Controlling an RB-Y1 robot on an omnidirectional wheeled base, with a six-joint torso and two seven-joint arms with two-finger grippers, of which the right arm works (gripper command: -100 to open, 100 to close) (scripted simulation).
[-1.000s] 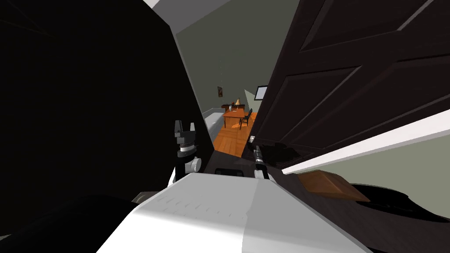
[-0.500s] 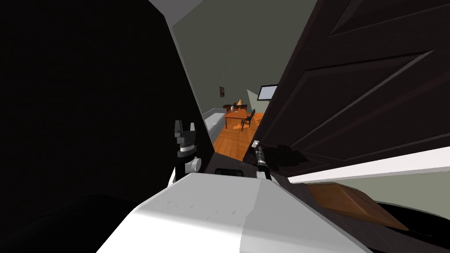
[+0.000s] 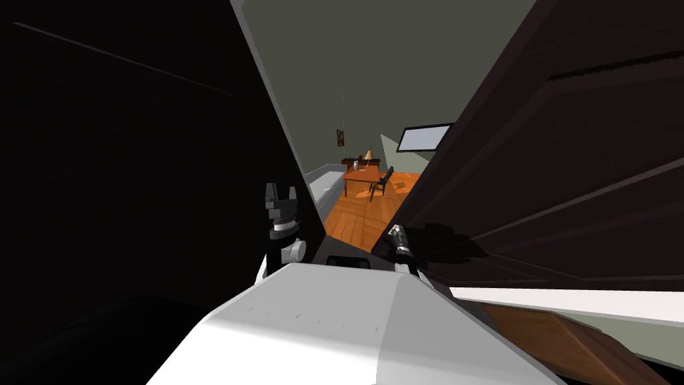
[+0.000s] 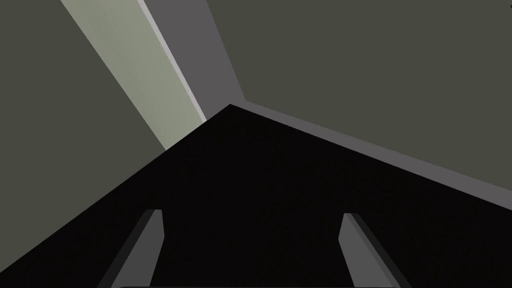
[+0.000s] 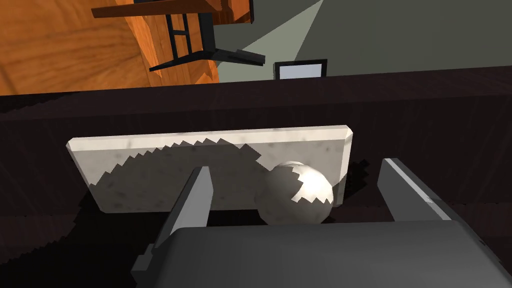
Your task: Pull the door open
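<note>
You are working the right gripper [image 5: 297,167] at the dark door [image 3: 548,167], which is standing ajar on the right, with a far room showing through the gap. Its fingers are standing wide apart on either side of the pale round knob [image 5: 295,196], clamping nothing. Pulling like this, you are risking the blades slipping off the knob and the door stalling. The left gripper [image 3: 280,190] is hanging on the left, fingers parted and empty.

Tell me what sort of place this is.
Probably a house: a doorway with a dark panelled door ajar, opening onto a room with a wooden floor, a wooden table with a chair, and a small picture on the wall.
</note>
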